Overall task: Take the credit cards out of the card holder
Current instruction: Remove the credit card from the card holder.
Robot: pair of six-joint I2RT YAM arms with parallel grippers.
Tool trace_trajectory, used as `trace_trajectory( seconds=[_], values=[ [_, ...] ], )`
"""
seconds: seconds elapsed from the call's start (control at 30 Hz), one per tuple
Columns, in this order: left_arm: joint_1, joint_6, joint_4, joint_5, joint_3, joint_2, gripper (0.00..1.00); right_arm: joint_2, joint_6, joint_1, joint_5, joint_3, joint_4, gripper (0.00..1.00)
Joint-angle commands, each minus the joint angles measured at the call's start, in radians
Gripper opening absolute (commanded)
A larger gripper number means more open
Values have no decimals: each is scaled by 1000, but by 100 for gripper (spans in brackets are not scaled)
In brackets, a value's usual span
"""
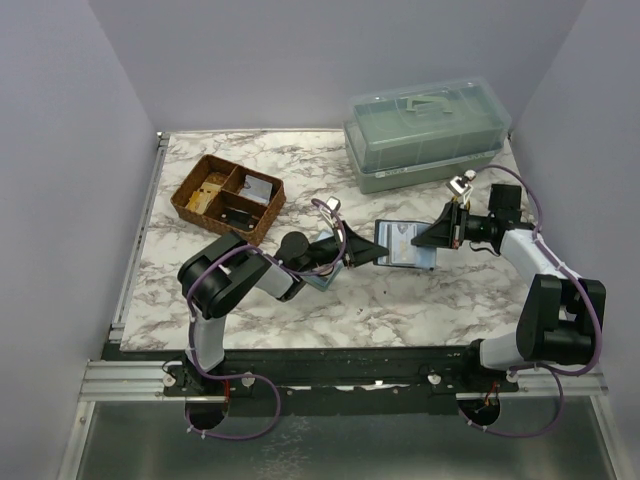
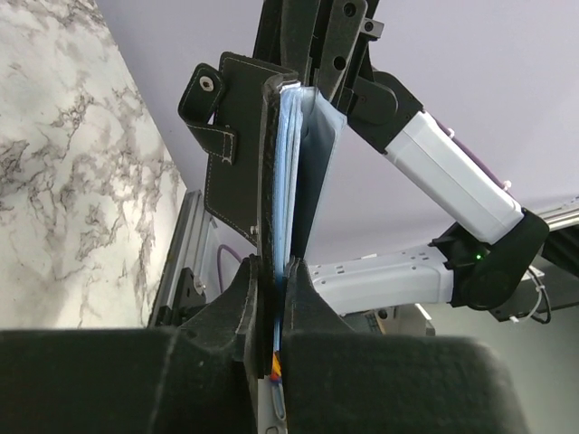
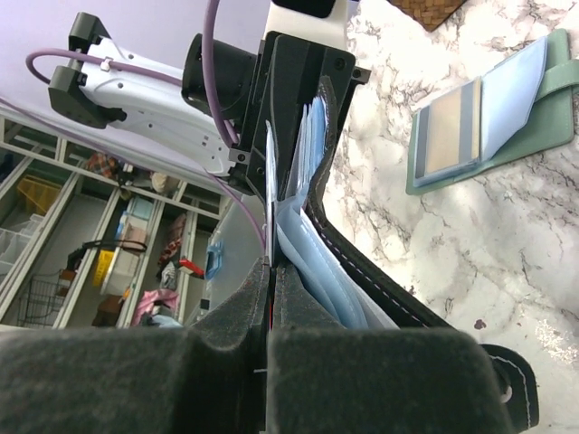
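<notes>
Nearest us in the left wrist view, the left gripper has its black padded fingers drawn close on the lower edge of the card holder, with the black stitched leaf and pale blue layers caught between them. This view alone shows the holder's outer face: grained black material, white stitching and a strap with a metal snap. The blue-grey plastic sleeves stand fanned inside it as thin, smooth sheets. The right wrist view looks from the opposite end. There the right gripper is pressed fully together on a thin pale layer at the holder's edge, and we cannot tell whether that layer is a card or a pocket. Only this view shows plainly a teal wallet lying open on the table. From above, we see the holder held up between the two grippers over the white, grey-veined marble table. Farther back sit a brown wicker divided tray and a clear lidded plastic box.
</notes>
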Motion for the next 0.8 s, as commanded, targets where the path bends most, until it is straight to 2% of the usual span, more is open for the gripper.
trace_trajectory(
  seconds=[0.0, 0.17, 0.23, 0.43, 0.77],
  values=[
    [5, -5, 174, 0, 40, 13, 0, -35, 88, 23, -201, -13, 99, 0],
    [12, 21, 176, -21, -11, -22, 0, -81, 327, 23, -166, -94, 388, 0],
    [21, 27, 176, -24, -38, -43, 0, -92, 380, 22, -159, -114, 450, 0],
    [60, 29, 176, -18, -96, -105, 0, -85, 387, 14, -152, -111, 454, 0],
    [86, 27, 178, 3, -106, -141, 0, -89, 390, 1, -149, -118, 459, 0]
  ],
)
